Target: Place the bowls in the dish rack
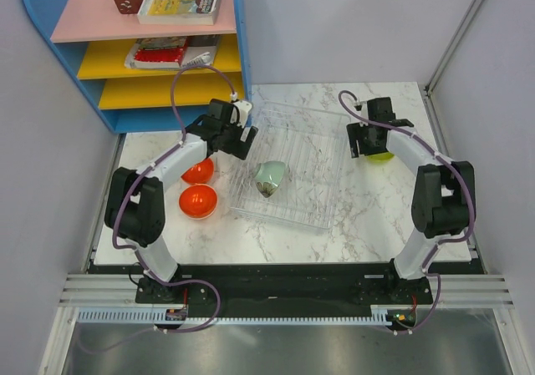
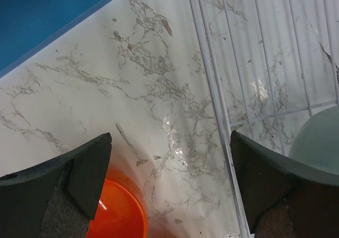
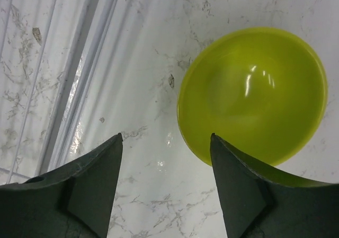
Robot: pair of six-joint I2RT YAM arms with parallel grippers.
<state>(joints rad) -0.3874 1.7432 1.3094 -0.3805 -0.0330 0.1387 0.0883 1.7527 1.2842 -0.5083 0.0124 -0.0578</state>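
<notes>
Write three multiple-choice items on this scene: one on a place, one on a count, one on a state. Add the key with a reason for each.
1. Where is the pale green bowl?
A. in the dish rack
B. left of it
C. right of it

2. How many orange bowls lie left of the rack?
A. one
B. two
C. four

3. How is the right gripper?
A. shut on a bowl
B. shut on nothing
C. open

Key:
1 A, the bowl lies tilted on the rack's wires.
2 B, the top view shows two next to each other.
3 C, its fingers stand apart over the yellow-green bowl.
</notes>
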